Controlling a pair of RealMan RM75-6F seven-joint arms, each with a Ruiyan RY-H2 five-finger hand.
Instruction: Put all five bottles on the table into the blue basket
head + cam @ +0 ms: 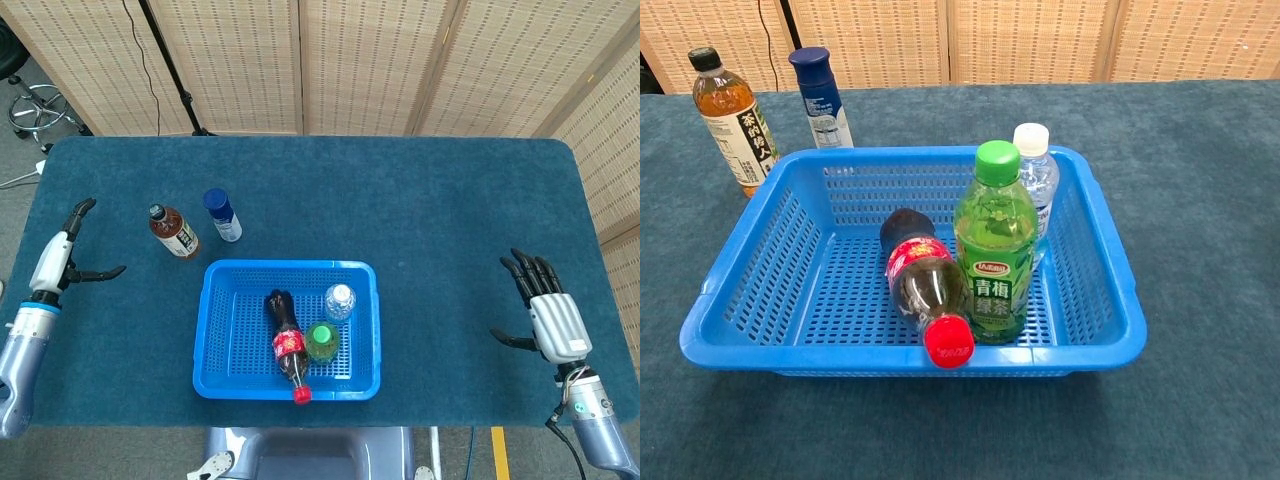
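The blue basket (287, 330) sits on the desk (420, 200), near the front edge and slightly left of centre. Three bottles are inside it. The cola bottle (286, 345) lies on its side on the basket floor, with its red cap (949, 342) resting against the front wall and its base pointing toward the rear. The green tea bottle (995, 245) stands upright just beside the cola bottle, on the right, and the two appear to touch in the chest view. The clear water bottle (1036, 180) stands upright behind the green tea bottle, in the rear right corner of the basket. Two bottles are on the desk outside the basket, beyond its rear left corner. The brown tea bottle (174, 232) with a black cap stands furthest left. The dark blue bottle (222, 215) stands just beside it on the right, and the two do not touch. The left hand (62, 262) is above the left edge of the desk, well apart from the brown tea bottle, with its fingers extended and thumb spread, holding nothing. The right hand (548, 318) is near the right front corner of the desk, well apart from the basket, with its fingers spread and thumb out, also holding nothing. Neither hand shows in the chest view.
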